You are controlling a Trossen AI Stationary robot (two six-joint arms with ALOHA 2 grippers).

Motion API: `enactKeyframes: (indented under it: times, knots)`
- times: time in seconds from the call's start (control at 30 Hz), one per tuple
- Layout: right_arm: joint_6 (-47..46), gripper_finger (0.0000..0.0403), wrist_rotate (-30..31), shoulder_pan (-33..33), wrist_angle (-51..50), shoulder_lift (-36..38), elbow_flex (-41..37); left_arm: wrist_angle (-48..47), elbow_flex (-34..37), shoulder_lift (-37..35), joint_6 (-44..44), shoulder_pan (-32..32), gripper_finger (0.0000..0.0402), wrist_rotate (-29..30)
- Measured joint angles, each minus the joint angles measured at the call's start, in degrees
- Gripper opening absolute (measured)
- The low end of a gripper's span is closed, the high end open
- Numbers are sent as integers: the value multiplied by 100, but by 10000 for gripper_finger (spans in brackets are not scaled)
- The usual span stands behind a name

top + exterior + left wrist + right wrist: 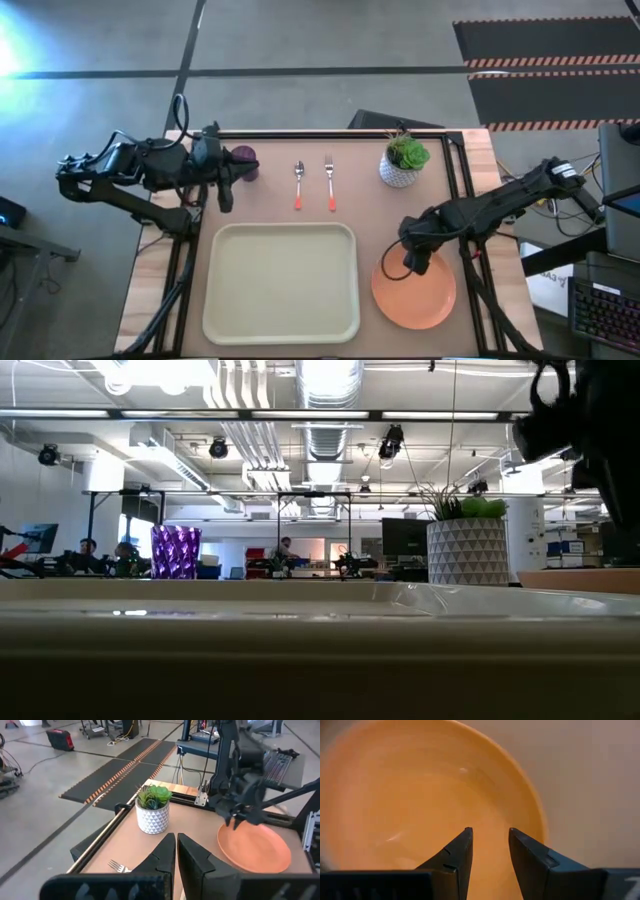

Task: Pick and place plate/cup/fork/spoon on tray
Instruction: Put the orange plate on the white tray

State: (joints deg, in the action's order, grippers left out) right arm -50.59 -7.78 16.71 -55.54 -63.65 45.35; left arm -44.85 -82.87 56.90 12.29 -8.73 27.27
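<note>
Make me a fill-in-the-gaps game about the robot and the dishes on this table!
1. The right gripper hovers over the orange ____.
2. The fork and the spoon lie side by side on the table, not yet on the ____.
3. The left gripper is much higher than the purple ____.
4. The white pot has a green ____ in it.

Missing words: plate, tray, cup, plant.

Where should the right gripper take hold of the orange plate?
Probably the raised rim: the plate lies flat on the table, so only its edge offers purchase. The right gripper, open above it, could come down over the rim nearest the tray, one finger inside.
</note>
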Motion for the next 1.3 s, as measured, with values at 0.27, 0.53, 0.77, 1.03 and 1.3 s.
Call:
enactKeyframes:
  times: [0.27, 0.53, 0.77, 1.03, 1.3]
  knots:
    - [18, 116, -183, -519, 278, 1300, -1004, 132, 2, 24, 90, 0, 0, -2]
    - [107, 116, -272, -637, 631, 1894, -1738, 338, 2, 68, 90, 0, 0, -2]
    - [109, 116, -443, -636, 1477, 1921, -2233, 410, 4, 117, 90, 0, 0, -2]
    - [113, 116, -458, -636, 2183, 1797, -2617, 434, 4, 175, 95, 0, 0, -3]
    - [23, 103, -396, -636, 2453, 1741, -2915, 580, 4, 206, 94, 0, 0, -7]
